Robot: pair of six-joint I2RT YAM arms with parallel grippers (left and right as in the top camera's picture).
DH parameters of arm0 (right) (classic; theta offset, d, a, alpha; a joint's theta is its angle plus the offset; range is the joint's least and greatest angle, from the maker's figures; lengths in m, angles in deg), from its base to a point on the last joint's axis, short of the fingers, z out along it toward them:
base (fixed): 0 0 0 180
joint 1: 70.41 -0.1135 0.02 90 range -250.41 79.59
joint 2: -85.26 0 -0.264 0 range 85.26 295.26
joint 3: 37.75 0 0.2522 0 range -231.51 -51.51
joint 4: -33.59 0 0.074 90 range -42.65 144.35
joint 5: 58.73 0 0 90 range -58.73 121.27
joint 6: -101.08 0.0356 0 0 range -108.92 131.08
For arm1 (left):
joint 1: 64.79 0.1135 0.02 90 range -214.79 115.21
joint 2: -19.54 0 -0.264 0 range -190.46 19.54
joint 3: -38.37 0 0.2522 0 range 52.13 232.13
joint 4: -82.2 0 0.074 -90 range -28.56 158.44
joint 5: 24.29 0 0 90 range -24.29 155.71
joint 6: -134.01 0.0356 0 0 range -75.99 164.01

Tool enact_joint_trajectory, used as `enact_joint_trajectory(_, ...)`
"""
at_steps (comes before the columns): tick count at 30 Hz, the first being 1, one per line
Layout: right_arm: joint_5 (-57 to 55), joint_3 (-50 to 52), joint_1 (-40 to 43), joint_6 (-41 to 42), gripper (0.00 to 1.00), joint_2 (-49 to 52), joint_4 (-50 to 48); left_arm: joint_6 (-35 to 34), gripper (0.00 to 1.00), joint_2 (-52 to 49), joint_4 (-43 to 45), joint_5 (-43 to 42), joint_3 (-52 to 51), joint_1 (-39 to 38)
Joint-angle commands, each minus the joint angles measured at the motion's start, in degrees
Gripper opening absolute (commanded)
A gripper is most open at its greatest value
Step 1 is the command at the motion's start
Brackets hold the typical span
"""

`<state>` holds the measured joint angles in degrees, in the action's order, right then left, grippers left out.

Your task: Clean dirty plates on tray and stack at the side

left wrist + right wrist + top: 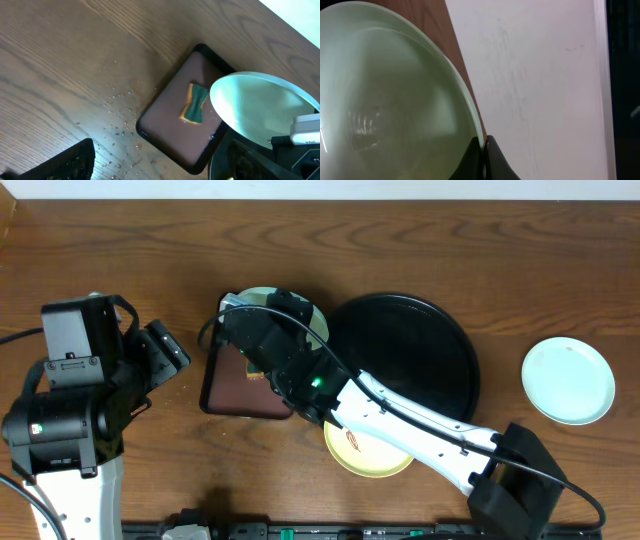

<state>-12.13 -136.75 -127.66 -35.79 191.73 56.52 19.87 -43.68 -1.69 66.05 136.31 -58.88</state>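
My right gripper (484, 152) is shut on the rim of a pale mint-green plate (395, 90), its two black fingers pinching the edge. From overhead this plate (318, 328) hangs tilted over the brown tray, mostly hidden by the right gripper (270, 320). The left wrist view shows the same plate (260, 112) above the tray's far end. A yellow plate (362, 455) with a reddish smear lies by the black round tray (420, 340), partly under my right arm. Another mint plate (568, 380) rests on the tabletop at right. My left gripper (170, 352) (160, 167) stands open and empty, left of the brown tray.
A rectangular brown tray (172, 130) with a black rim holds a yellow-and-green sponge (195, 103). Water droplets (122, 122) speckle the wood beside it. My right arm (420, 430) crosses diagonally in front of the black tray.
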Motion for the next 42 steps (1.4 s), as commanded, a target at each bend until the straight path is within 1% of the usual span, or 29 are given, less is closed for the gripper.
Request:
enact_joint_trajectory(1,-1.42,-0.44,-0.17,-0.59,0.01,-0.46,-1.05,0.13,0.85,-0.07,-0.15,0.28,0.57,0.28)
enact_joint_trajectory(6,-1.4,-0.44,-0.17,-0.59,0.01,-0.46,-2.75,0.13,0.85,-0.07,-0.13,0.28,0.57,0.28)
enact_joint_trajectory(24,-1.4,-0.44,-0.15,0.39,0.01,-0.46,-2.99,0.13,0.85,-0.07,-0.13,0.28,0.57,0.28)
enact_joint_trajectory(26,-1.4,-0.44,0.0,4.66,0.01,-0.44,-2.95,0.13,0.85,-0.07,-0.15,0.28,0.57,0.28)
enact_joint_trajectory(28,-0.66,-0.44,1.11,13.84,0.01,-0.44,-1.31,0.13,0.85,-0.07,-0.13,0.28,0.57,0.28)
enact_joint_trajectory(30,3.69,-0.44,2.97,20.57,0.01,-0.44,1.73,0.13,0.85,-0.07,-0.15,0.31,0.57,0.28)
enact_joint_trajectory(32,6.6,-0.44,4.9,23.91,0.01,-0.44,3.87,0.13,0.85,-0.07,-0.13,0.31,0.57,0.28)
enact_joint_trajectory(33,6.08,-0.46,5.55,25.0,0.01,-0.55,4.42,0.13,0.85,-0.07,-0.13,0.28,0.57,0.28)
enact_joint_trajectory(35,5.86,-0.48,6.23,25.49,0.01,-0.98,5.18,0.13,0.85,-0.07,-0.13,0.28,0.57,0.28)
enact_joint_trajectory(38,10.05,-0.48,7.45,25.51,0.01,-1.14,7.41,0.13,0.85,-0.07,-0.13,0.28,0.57,0.28)
enact_joint_trajectory(39,11.54,-0.48,8.26,26.67,0.01,-1.14,9.2,0.13,0.85,-0.07,-0.13,0.28,0.57,0.28)
enact_joint_trajectory(40,12.13,-0.48,8.96,28.89,0.01,-1.14,10.69,0.13,0.85,-0.07,-0.13,0.31,0.57,0.28)
enact_joint_trajectory(42,13.11,-0.5,10.62,36.35,0.01,-1.46,14.47,0.13,0.85,-0.07,-0.13,0.28,0.57,0.28)
